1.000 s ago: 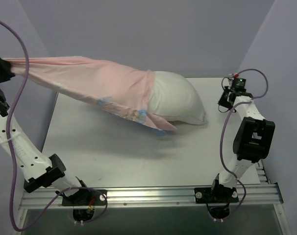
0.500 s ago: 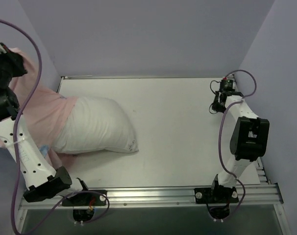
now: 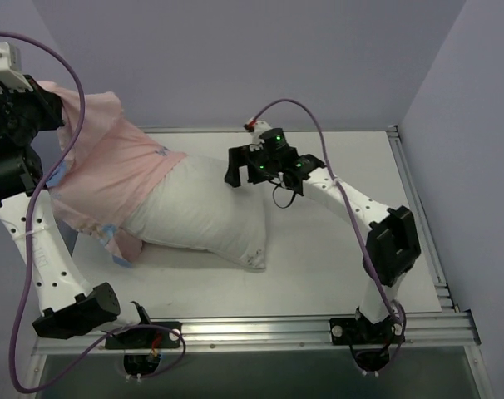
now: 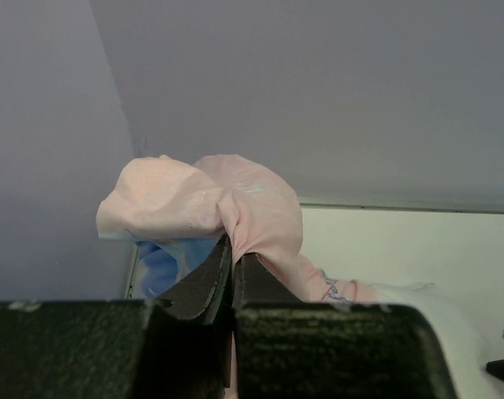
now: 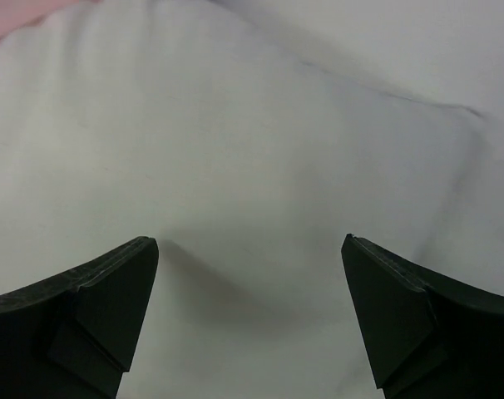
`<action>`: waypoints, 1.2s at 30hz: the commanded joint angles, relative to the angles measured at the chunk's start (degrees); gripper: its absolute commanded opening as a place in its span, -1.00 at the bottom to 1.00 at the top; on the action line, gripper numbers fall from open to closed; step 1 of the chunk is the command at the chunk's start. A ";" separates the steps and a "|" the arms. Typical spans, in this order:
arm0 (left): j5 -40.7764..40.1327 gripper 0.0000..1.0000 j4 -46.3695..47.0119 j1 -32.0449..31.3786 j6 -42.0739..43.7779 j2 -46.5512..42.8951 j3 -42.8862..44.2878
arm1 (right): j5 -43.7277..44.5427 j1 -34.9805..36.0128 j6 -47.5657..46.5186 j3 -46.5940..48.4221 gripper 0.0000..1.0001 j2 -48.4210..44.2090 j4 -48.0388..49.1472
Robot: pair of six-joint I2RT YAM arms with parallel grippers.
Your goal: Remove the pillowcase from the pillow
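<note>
The pillowcase (image 4: 235, 195) is pinched in the left gripper (image 4: 233, 249), whose jaws are closed tight on a bunched pink fold at what looks like its closed end, held high off the left far side of the table (image 3: 318, 274). From that grip the cloth hangs down and to the right, pink side out with a little blue showing at its edges, and its mouth wraps the left end of the pillow (image 3: 206, 220). The case's long axis runs from the raised grip down toward the table's middle, with the mouth facing right and near. The pillow lies on the same diagonal, its bare end pointing to the near right. The right gripper (image 5: 248, 243) stands wide over the pillow's bare far side with nothing between its jaws; whether it touches I cannot tell. I judge the case thin, limp, light and rather slippery, so a bunched fold is the sound hold. The pillow is plump and yielding, best pressed or pinched at its bare end.
</note>
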 commanded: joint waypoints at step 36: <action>-12.28 -0.95 4.17 -0.15 1.98 -0.71 3.98 | 13.56 -33.81 -5.85 -20.06 -1.00 -3.22 -3.93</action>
